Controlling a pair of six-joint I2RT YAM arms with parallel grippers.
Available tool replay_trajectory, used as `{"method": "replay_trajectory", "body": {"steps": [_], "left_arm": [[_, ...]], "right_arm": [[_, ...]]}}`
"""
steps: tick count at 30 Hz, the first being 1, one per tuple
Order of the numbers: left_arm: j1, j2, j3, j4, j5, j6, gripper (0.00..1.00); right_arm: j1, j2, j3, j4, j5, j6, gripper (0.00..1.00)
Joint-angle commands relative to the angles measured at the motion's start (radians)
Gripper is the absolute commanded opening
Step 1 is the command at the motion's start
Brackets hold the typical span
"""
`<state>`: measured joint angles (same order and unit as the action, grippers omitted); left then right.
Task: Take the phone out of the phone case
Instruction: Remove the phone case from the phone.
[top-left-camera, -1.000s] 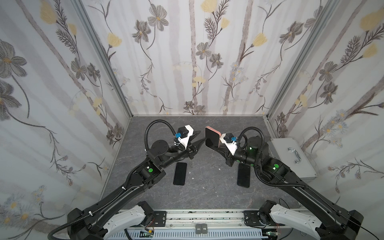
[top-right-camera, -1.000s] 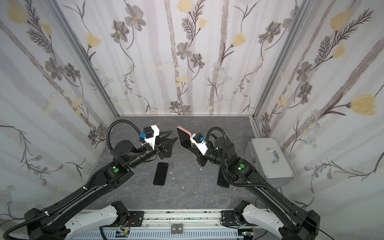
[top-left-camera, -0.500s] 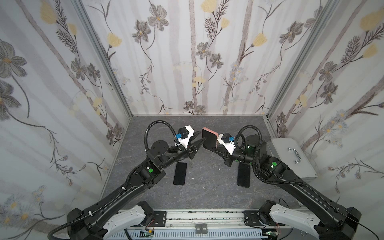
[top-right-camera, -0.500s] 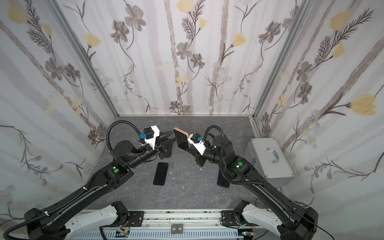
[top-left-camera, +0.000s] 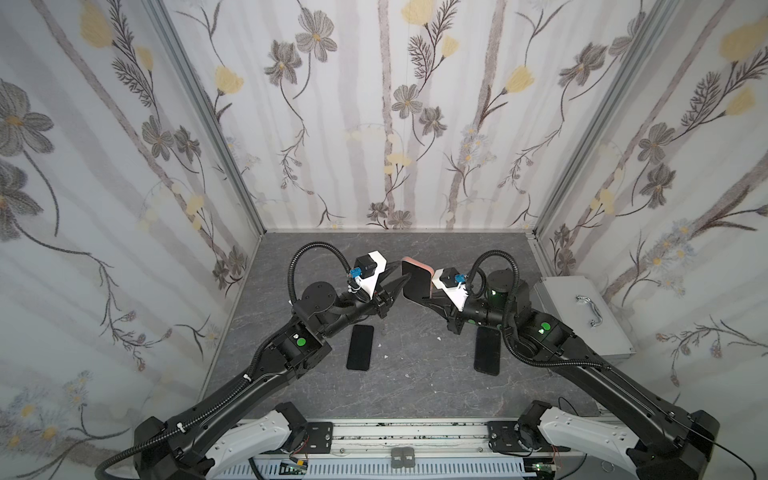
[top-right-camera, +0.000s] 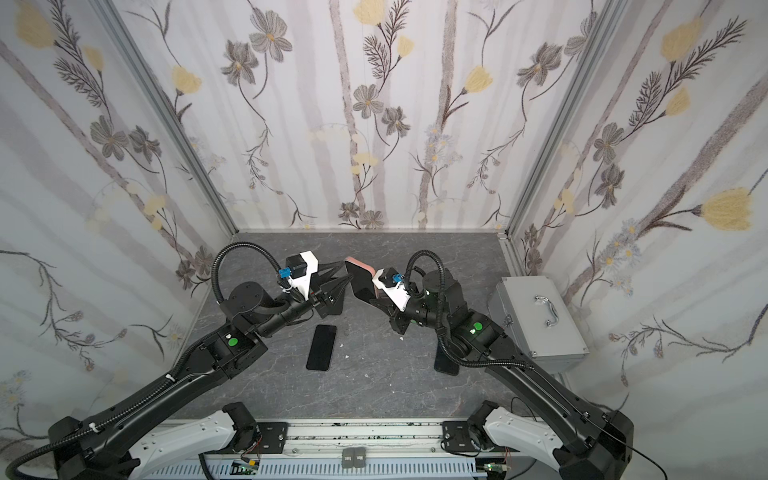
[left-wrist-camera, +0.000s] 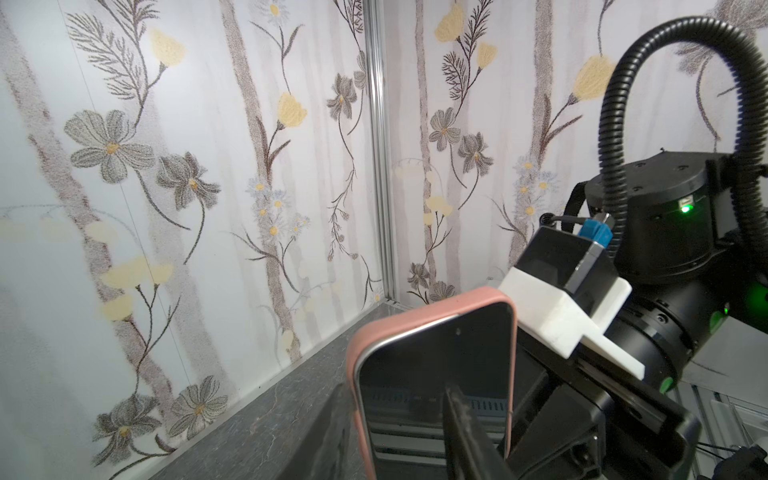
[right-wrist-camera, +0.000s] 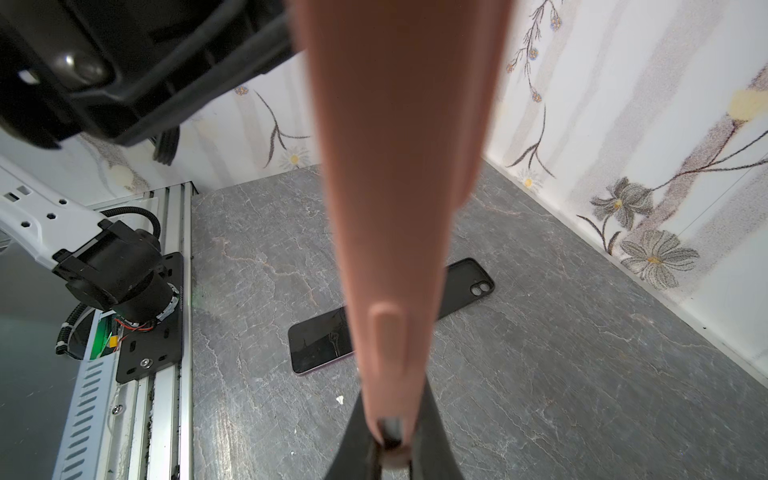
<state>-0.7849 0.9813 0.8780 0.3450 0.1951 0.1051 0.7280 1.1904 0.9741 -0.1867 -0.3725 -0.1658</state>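
The phone (left-wrist-camera: 432, 353), dark screen, sits in a pink phone case (left-wrist-camera: 415, 312) and stands upright above the table's middle in both top views (top-left-camera: 417, 279) (top-right-camera: 360, 277). My right gripper (right-wrist-camera: 388, 446) is shut on the case's lower end, seen from above as (top-left-camera: 429, 296). My left gripper (left-wrist-camera: 397, 392) (top-left-camera: 397, 279) is open. One of its fingers (left-wrist-camera: 338, 419) lies just outside the case's side edge and the other crosses in front of the screen. I cannot tell whether either finger touches it.
A bare black phone (top-left-camera: 360, 347) (right-wrist-camera: 320, 343) lies on the grey table with an empty black case (right-wrist-camera: 469, 291) beyond it. Another dark phone-shaped slab (top-left-camera: 487, 351) lies partly under my right arm. A silver metal box (top-left-camera: 582, 316) stands at the right wall.
My right arm has carried the cased phone slightly left and down, closing the gap to the left fingers. The left arm has barely moved.
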Motion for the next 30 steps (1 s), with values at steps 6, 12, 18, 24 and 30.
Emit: {"method": "replay_trajectory", "body": {"steps": [6, 12, 18, 24, 30], "left_arm": [[0.0, 0.006, -0.002, 0.043, -0.002, -0.001, 0.39], [0.001, 0.005, -0.007, 0.043, 0.001, -0.004, 0.39], [-0.001, 0.015, 0.001, 0.042, 0.038, -0.016, 0.39], [0.001, 0.022, -0.003, 0.042, 0.078, -0.012, 0.43], [0.002, 0.039, 0.007, 0.041, 0.113, -0.025, 0.49]], "right_arm": [[0.014, 0.015, 0.02, 0.008, -0.06, -0.048, 0.0], [0.034, 0.024, 0.025, 0.005, -0.056, -0.062, 0.0], [0.039, 0.026, 0.029, 0.003, -0.059, -0.074, 0.0], [0.039, 0.006, 0.015, 0.025, -0.071, -0.076, 0.0], [0.039, -0.006, 0.007, 0.034, -0.106, -0.089, 0.0]]}}
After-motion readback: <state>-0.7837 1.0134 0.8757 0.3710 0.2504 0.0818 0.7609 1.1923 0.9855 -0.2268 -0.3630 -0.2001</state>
